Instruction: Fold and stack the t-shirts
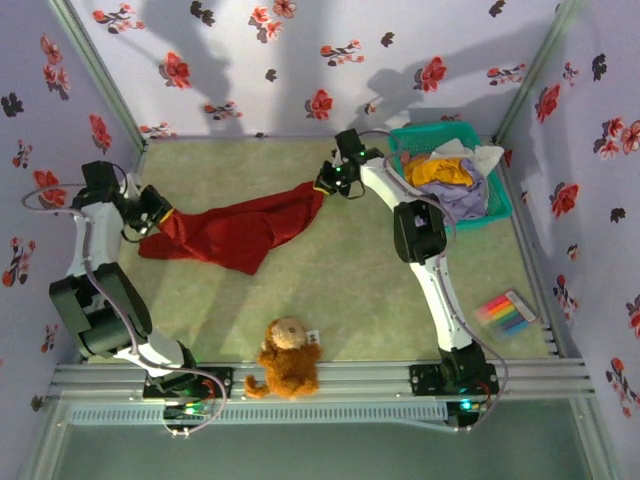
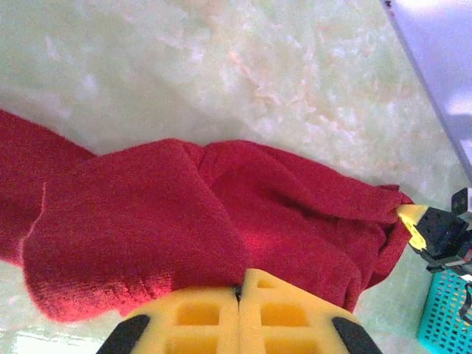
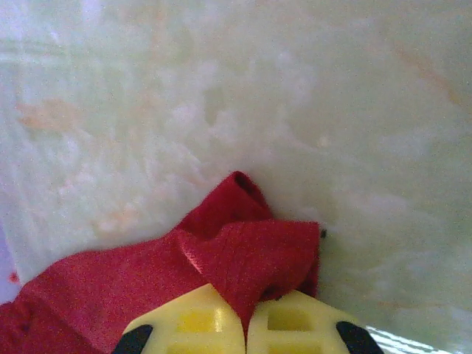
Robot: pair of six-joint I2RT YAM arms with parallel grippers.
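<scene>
The left pincer (image 2: 237,291) is closed tight, seemingly on the edge of the deep-red t-shirt (image 1: 235,228) (the nip itself is hidden). The right pincer (image 3: 245,306) is clamped on the opposite corner. The shirt lies stretched on the counter (image 1: 360,280) between them; other t-shirts (image 1: 450,172) sit heaped in a teal basket (image 1: 435,129) just beside the right pincer.

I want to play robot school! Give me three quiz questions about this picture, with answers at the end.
1. True or false: the left gripper and right gripper are both shut on the red t-shirt.
2. Where is the teddy toy? A near the arms' bases, B in the basket, C on the red t-shirt.
3. Fill in: the basket holds an orange shirt, a lavender shirt and a ____ one.
Key: 1 true; 2 A; 3 white.
</scene>
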